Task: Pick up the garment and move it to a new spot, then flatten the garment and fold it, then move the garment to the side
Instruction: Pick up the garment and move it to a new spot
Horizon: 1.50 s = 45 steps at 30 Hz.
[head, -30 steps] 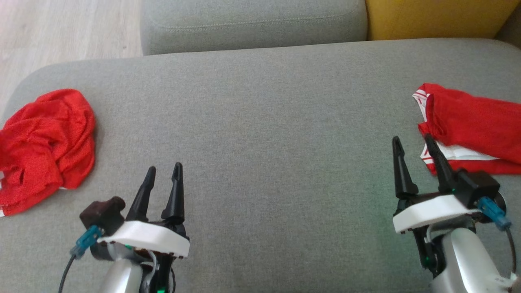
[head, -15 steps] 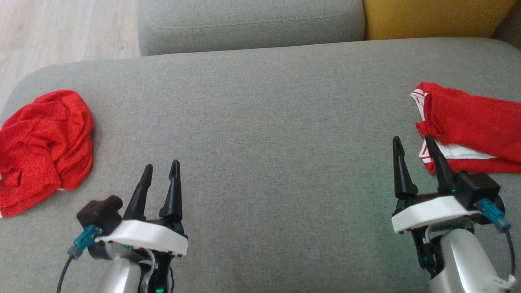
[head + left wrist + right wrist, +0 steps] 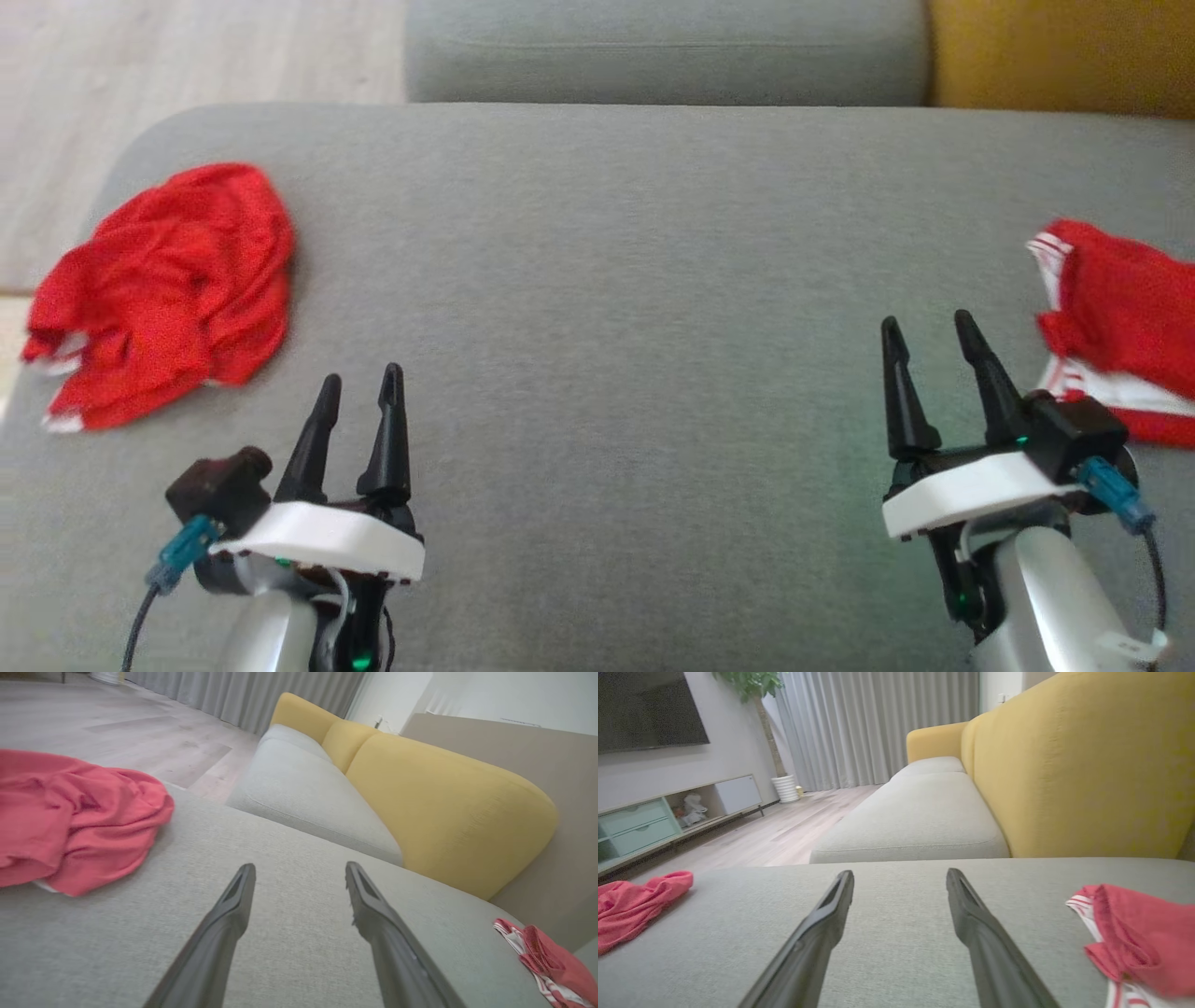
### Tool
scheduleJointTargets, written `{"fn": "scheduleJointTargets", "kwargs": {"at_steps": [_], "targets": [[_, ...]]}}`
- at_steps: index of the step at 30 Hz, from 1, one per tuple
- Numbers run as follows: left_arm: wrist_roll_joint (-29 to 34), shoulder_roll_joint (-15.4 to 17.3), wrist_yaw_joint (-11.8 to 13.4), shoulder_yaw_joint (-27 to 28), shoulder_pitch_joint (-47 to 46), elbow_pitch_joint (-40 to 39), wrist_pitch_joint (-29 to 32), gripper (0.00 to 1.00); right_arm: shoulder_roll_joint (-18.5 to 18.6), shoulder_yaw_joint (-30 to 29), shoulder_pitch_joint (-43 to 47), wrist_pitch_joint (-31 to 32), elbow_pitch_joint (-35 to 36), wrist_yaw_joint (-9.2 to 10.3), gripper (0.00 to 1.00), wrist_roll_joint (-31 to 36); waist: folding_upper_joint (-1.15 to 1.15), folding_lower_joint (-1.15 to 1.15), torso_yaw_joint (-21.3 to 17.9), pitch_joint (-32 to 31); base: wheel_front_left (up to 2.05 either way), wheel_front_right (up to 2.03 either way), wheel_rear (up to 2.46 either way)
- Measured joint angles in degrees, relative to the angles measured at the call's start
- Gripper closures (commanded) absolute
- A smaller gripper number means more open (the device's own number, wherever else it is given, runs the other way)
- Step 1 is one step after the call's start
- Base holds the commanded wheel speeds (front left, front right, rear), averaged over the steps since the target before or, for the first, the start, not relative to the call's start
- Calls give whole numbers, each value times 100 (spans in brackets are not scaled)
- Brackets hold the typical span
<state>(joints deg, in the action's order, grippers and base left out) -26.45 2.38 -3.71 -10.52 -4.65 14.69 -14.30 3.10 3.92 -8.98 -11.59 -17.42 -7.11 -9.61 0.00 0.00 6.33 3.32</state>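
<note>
- A crumpled red garment [image 3: 163, 289] lies in a heap on the grey cushion [image 3: 635, 233], off to the left of the left gripper [image 3: 362, 373] and a little ahead of its fingertips, near the cushion's left edge.
- The left gripper hangs just over the cushion with its two dark fingers spread apart and nothing between them.
- Bare grey fabric stretches between the two grippers, which sit well apart.
- The right gripper [image 3: 925, 319] also has its fingers parted, gripping nothing.
- A second red garment with white trim [image 3: 1120, 317] lies flatter, just to the right of the right gripper's fingers, close beside them but not touching.
- A yellow backrest [image 3: 1055, 47] rises beyond it.
</note>
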Motion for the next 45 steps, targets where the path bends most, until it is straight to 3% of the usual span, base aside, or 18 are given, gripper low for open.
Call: {"fn": "scheduleJointTargets", "kwargs": {"at_steps": [13, 22, 35, 45], "targets": [[58, 0, 19, 225, 29, -48, 0, 0, -4, 303, 20, 33, -74, 0, 0, -126, 0, 0, 1430, -34, 0, 0, 0], [125, 5, 18, 415, 276, -71, 0, 0, -9, 567, 45, 32, -230, 0, 0, -320, 0, 0, 2136, -191, 0, 0, 0], [123, 7, 70, 560, 419, -332, 0, 0, -14, 865, 5, -3, -530, 0, 0, -411, 0, 0, 2268, -178, 0, 0, 0], [187, 3, 13, 772, 328, -200, 0, 0, -13, 580, 7, -9, -536, 0, 0, -419, 0, 0, 2229, -53, 0, 0, 0]]}}
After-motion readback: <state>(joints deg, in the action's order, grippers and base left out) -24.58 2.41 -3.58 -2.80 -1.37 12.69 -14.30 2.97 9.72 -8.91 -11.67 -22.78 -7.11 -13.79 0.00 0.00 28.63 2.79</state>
